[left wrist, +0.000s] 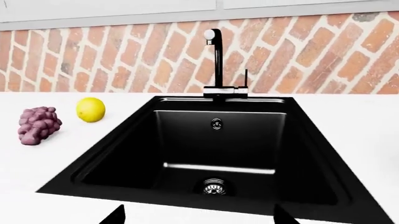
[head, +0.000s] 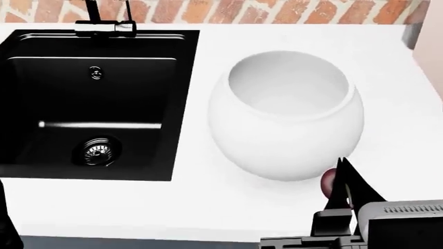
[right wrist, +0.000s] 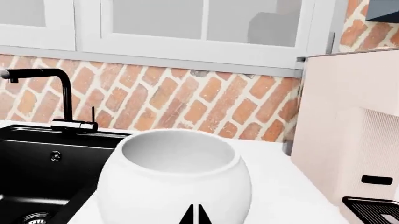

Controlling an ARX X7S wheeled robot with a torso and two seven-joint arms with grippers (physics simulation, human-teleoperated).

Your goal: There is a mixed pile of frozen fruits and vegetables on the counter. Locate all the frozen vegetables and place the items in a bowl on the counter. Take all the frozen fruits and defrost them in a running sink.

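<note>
One sink [head: 90, 104], one bowl [head: 285, 114], one lemon [left wrist: 91, 109] and one bunch of grapes [left wrist: 39, 124] show on the white counter [head: 207, 207]. In the head view the sink fills the upper left of the frame, its round drain [head: 97, 151] low in the basin and an overflow hole [head: 95, 72] on the back wall; a single black tap [left wrist: 217, 60] stands at its back edge against the brick wall [left wrist: 299, 51]. The bowl sits at centre right of that view, just beside the sink's right edge with a narrow strip of bare counter between them. A wider band of counter runs along the lower part of the frame, between the sink, the bowl and the front edge. In the left wrist view the lemon and grapes lie at middle left, near each other but apart, on open counter well clear of the sink's left rim. The right tool [head: 344, 187] shows at lower right of the head view, close to the near side of the bowl, its dark fingers [head: 353, 181] drawn close together with a small reddish thing [head: 328, 181] at them; whether it is gripped cannot be told. Of the left tool only two dark tips [left wrist: 115, 217] show, set wide apart with nothing between them, at the bottom edge of its own view. A beige appliance [right wrist: 349, 130] stands at the right of the right wrist view, past the bowl.
</note>
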